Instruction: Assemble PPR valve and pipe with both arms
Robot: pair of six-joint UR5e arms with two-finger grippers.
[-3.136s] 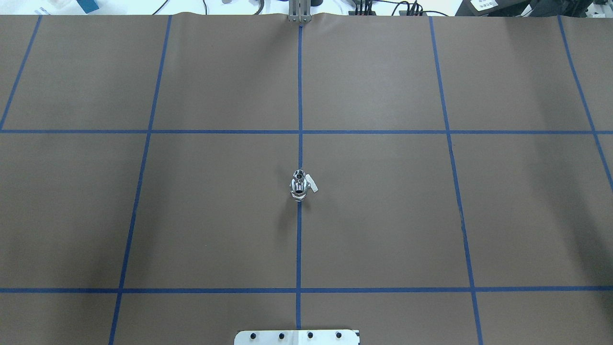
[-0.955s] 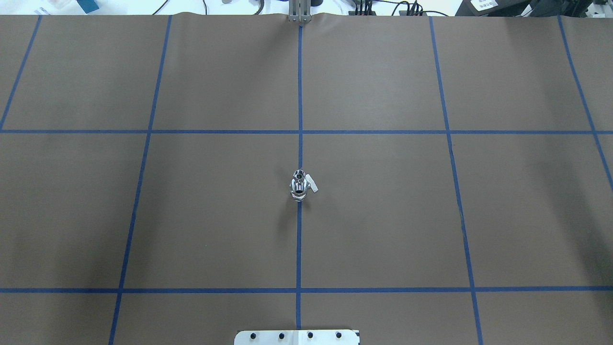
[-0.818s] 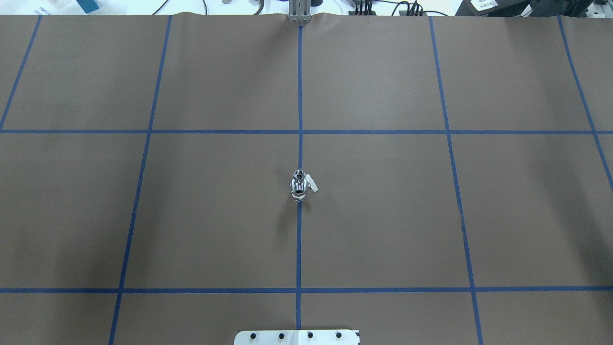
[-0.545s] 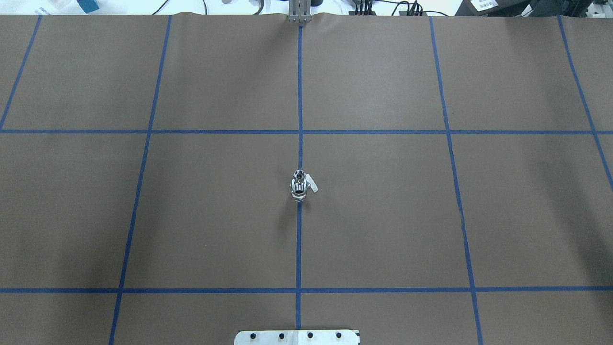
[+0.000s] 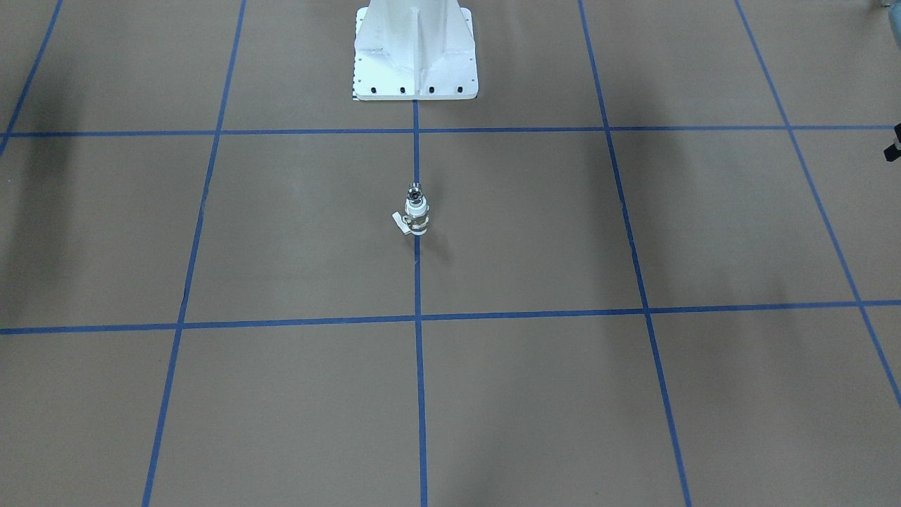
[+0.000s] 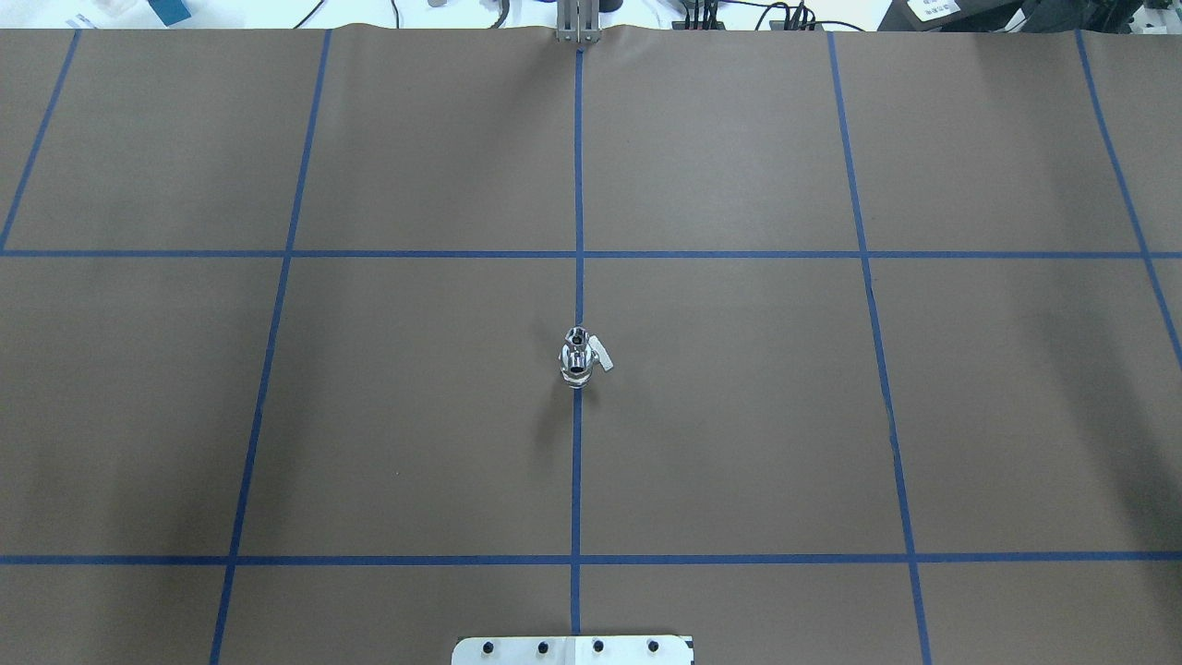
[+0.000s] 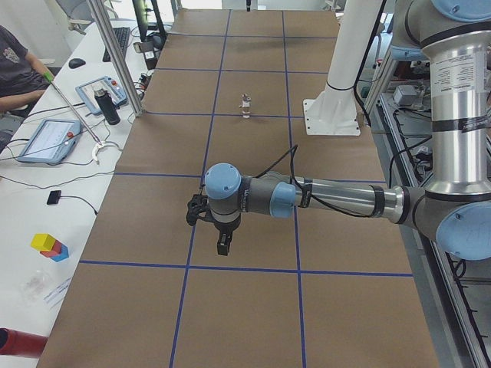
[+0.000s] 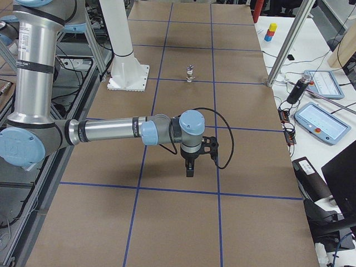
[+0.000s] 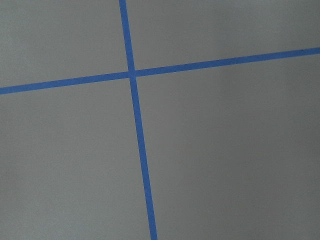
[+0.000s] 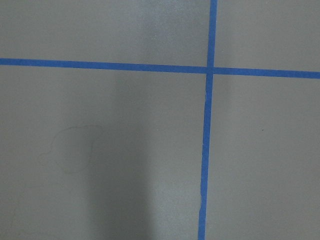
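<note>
The PPR valve (image 5: 415,220) stands upright on the centre tape line, with a white collar, silvery metal and a small white lever handle (image 6: 602,355). A slim silver hollow end, the pipe (image 5: 415,190), sticks up from its top. It also shows in the overhead view (image 6: 576,360) and both side views (image 7: 245,105) (image 8: 190,72). My left gripper (image 7: 222,247) hangs over the table's left end, far from the valve. My right gripper (image 8: 189,171) hangs over the right end. Both show only in side views, and they are open. The wrist views show only taped paper.
The white bolted pedestal (image 5: 415,63) stands on the robot's side of the valve. Brown paper with a blue tape grid (image 6: 577,559) covers the table. Tablets (image 8: 325,119), a bottle (image 7: 110,107) and aluminium posts (image 7: 115,57) line the operators' side.
</note>
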